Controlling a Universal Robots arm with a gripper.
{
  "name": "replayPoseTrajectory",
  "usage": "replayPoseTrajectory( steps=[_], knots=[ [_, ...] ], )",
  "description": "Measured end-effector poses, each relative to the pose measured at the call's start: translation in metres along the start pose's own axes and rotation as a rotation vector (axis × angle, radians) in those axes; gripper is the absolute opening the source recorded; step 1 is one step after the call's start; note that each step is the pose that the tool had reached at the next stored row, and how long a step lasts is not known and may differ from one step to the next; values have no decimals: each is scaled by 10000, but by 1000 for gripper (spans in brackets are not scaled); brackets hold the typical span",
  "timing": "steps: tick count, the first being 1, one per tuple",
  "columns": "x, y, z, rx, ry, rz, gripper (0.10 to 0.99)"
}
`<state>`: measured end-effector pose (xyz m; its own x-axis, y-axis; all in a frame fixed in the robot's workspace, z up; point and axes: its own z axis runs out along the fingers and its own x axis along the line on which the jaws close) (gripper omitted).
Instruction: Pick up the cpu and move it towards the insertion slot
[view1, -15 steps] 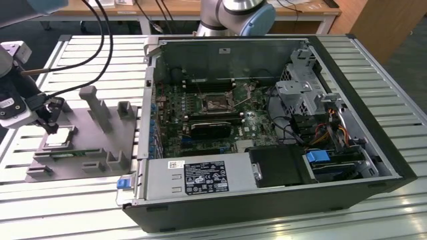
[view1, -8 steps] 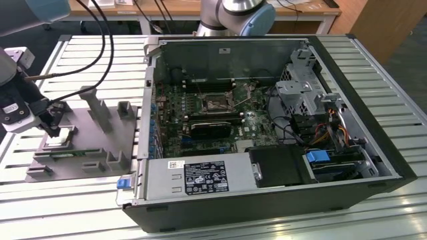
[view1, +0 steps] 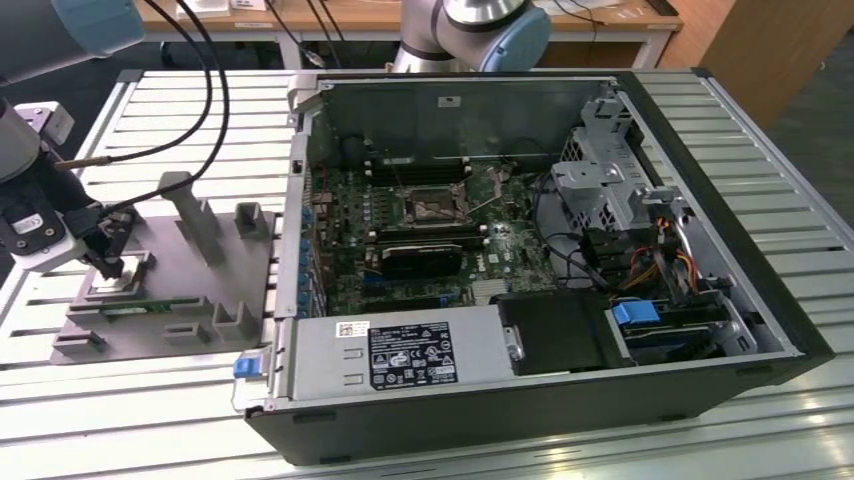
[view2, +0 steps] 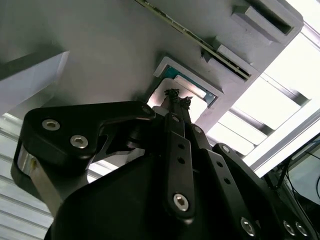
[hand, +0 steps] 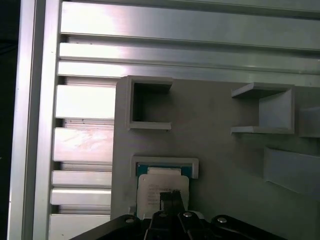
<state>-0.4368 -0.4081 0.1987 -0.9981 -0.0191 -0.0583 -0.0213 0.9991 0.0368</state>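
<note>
Claw (hand: 170, 196) low over cpu (hand: 162, 186), tips pinched together, gripping nothing. Cpu flat in rimmed pocket on grey plate (view1: 200, 305), plate on slatted worktop (view1: 134, 410). Good grasp likely needs square hold on opposite edges, then level lift clear of rim. Insertion slot (view1: 434, 207) well apart, beyond case wall (view1: 296, 180). Grey posts (view1: 187, 220) stand between pocket and wall.

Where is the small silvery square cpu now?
The cpu sits at the exterior view's left, in a pocket of the grey plastic plate, under the gripper.
</note>
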Motion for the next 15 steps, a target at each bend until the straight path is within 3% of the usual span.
replayPoseTrajectory(
  steps=[6,9,10,12,13,14,15],
  knots=[
    [0,0,2,-1,-2,0,114],
    [0,0,3,-1,-2,0,290],
    [0,0,3,-1,-1,0,290],
    [0,0,4,-1,-2,0,408],
    [0,0,4,-1,-2,0,408],
    [0,0,4,-1,-1,0,525],
    [0,0,4,-1,-1,0,580]
  ],
)
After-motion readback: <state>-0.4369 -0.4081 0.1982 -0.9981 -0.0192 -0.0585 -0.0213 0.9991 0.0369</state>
